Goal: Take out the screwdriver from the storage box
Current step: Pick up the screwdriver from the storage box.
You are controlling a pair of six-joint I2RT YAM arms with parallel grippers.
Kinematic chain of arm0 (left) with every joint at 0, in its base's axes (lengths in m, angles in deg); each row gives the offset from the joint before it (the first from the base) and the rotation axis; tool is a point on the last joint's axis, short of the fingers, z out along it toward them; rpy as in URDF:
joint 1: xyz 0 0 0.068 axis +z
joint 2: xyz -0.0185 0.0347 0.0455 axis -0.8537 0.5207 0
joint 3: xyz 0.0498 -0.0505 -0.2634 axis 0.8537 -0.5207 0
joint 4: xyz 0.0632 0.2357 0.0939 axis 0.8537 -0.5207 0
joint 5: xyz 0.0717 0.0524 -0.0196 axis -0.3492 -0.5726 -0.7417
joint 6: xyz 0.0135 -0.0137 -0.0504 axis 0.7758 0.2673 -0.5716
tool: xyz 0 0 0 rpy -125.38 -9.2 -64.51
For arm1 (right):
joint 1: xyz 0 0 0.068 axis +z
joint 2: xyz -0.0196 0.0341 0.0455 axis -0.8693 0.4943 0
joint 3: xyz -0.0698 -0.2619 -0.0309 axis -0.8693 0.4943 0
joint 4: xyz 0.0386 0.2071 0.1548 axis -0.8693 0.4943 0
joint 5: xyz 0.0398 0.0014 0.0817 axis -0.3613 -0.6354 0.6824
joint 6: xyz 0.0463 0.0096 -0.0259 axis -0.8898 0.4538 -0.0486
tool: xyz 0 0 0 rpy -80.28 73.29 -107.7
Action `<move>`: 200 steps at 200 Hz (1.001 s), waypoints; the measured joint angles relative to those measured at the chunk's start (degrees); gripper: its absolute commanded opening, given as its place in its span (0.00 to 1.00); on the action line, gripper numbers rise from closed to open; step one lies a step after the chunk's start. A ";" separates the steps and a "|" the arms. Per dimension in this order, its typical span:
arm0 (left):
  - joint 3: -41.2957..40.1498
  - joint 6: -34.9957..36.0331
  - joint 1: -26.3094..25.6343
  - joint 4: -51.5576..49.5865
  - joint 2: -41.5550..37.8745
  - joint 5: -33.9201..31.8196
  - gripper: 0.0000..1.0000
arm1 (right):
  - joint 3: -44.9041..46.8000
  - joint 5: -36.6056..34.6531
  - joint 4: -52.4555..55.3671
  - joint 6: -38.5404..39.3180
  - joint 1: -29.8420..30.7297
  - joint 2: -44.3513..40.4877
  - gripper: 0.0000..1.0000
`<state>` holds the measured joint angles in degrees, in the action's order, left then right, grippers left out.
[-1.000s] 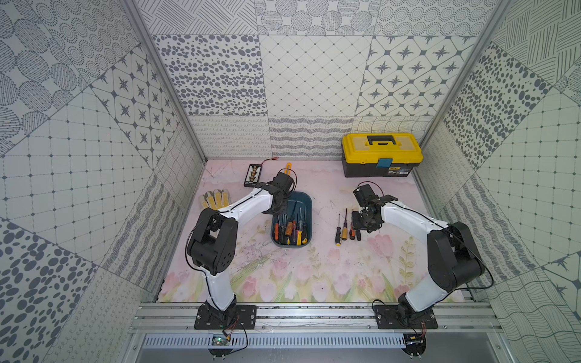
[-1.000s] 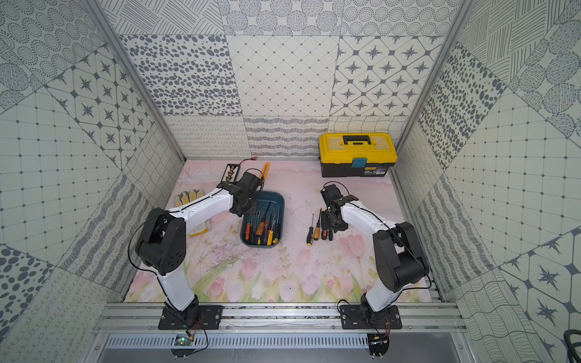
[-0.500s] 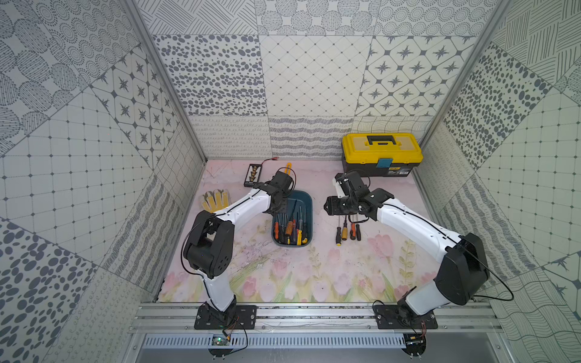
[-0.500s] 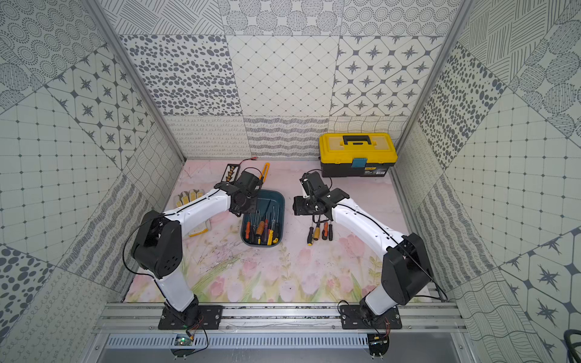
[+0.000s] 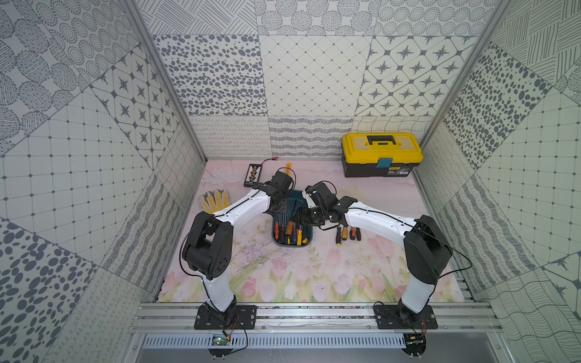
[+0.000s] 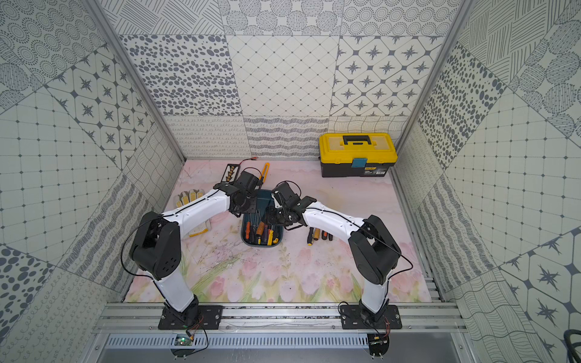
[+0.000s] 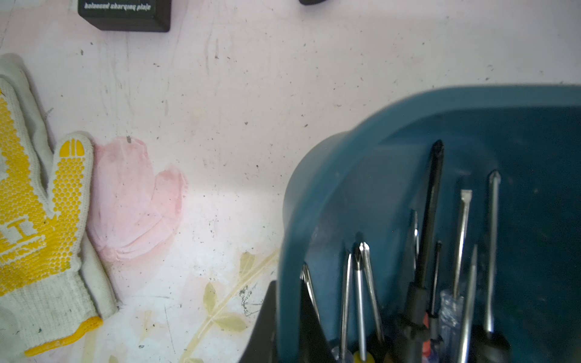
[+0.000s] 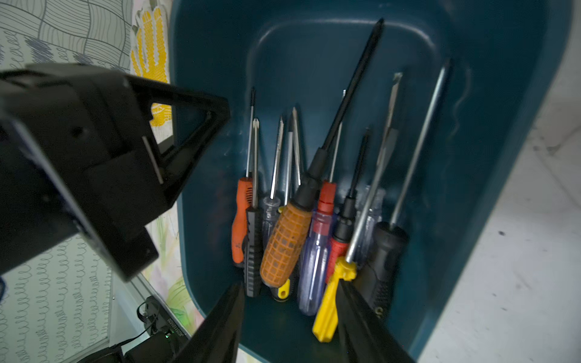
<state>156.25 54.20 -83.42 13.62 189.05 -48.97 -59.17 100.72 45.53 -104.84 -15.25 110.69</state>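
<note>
Screwdrivers (image 5: 289, 231) lie bunched at the near end of the storage box (image 5: 306, 240) in both top views, handles toward the robot and shafts pointing away. The left tool (image 5: 280, 208) sits at the box's left rim; the right tool (image 5: 303, 217) hangs over the tools inside, and from up here I cannot tell how its jaws stand. A few more screwdrivers (image 5: 345, 233) rest on the surface (image 5: 314, 276) just beside the box, a yellow-lidded toolbox (image 5: 382, 154) stands well apart at the back, and a glove (image 5: 215, 201) lies to the left. The flowered surface looks flat and bare toward the front, so room to set a tool down seems ample.

In the left wrist view, the left tool (image 7: 287, 323) is closed on the storage box wall (image 7: 292, 220), one jaw outside and one inside, probably steadying it.

In the right wrist view, the right tool (image 8: 287, 317) stands partly open and empty above the handles. The orange ribbed handle (image 8: 284, 243) lies on top and looks thick and grippy, likely the easiest hold. The clear blue handle (image 8: 316, 257) looks smoother. All are stiff and fairly light; the thin steel shafts would likely slip or pivot, so a hold at mid-handle seems best. Tightly packed neighbours may drag along.
</note>
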 measured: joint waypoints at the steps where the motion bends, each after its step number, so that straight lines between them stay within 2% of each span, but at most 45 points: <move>1: 0.00 0.00 0.00 0.00 -0.02 0.02 0.00 | 0.00 0.07 -0.09 -0.09 0.00 0.02 0.52; 123: -0.42 -0.61 -0.13 0.00 -0.90 -0.42 0.00 | -1.73 5.84 -3.80 -5.09 1.49 8.02 0.47; 156: -0.42 -0.61 -0.15 -0.02 -0.90 -0.74 0.00 | -3.17 6.40 -4.07 -5.20 2.21 9.88 0.35; 169: -0.42 -0.61 -0.15 -0.09 -0.90 -0.83 0.00 | -3.63 6.49 -4.07 -5.18 2.45 10.43 0.36; 200: -0.42 -0.61 -0.20 -0.02 -0.90 -0.85 0.00 | -4.31 6.40 -3.39 -4.92 2.95 10.64 0.47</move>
<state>155.84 53.59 -83.61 13.59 188.15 -49.83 -63.48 107.12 42.15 -109.75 -12.30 121.33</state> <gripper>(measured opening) 0.106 0.444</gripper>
